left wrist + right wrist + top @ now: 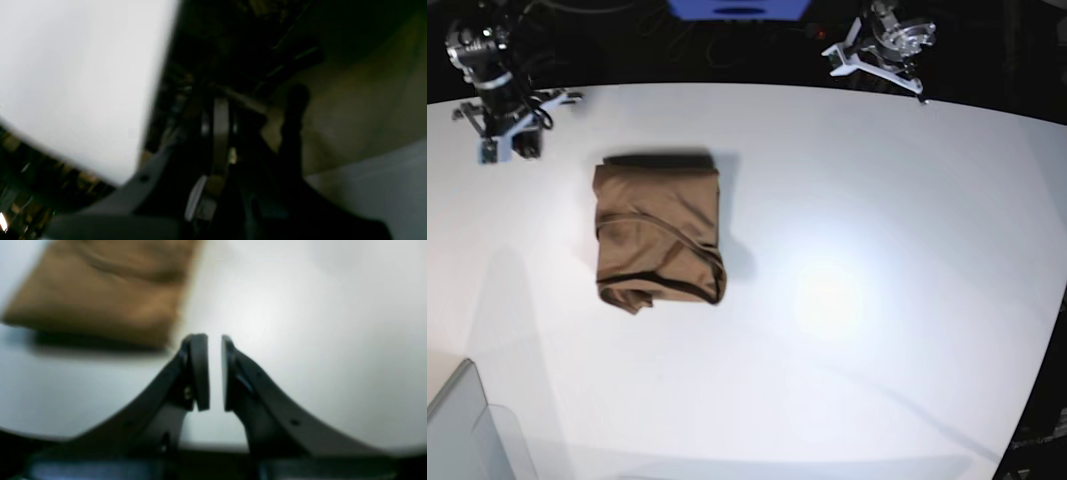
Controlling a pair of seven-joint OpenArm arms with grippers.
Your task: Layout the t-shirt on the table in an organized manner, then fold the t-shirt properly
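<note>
the right hand (215, 371) hangs well above the table (317, 323) with its two dark pads (200, 373) nearly together, a thin slit of white showing between them and nothing caught there; in the base view it (505, 140) sits at the far left corner of the table, clear of the cloth. the left hand (882, 60) is at the far edge on the other side, well apart from everything; its wrist view is dark and smeared, so the fingers there cannot be made out, but the hand is closed and empty. the t-shirt (659, 245) lies on the table toward the left, near the right hand but not touching it, folded into a compact, roughly rectangular bundle with a straight top edge and a rumpled lower end where the darker neck trim curves across. in the right wrist view its blurred corner (100, 293) lies up and to the left of the pads, casting a shadow on the white surface. a grey translucent bin (472, 430) pokes in at the near left corner, well away from the t-shirt.
</note>
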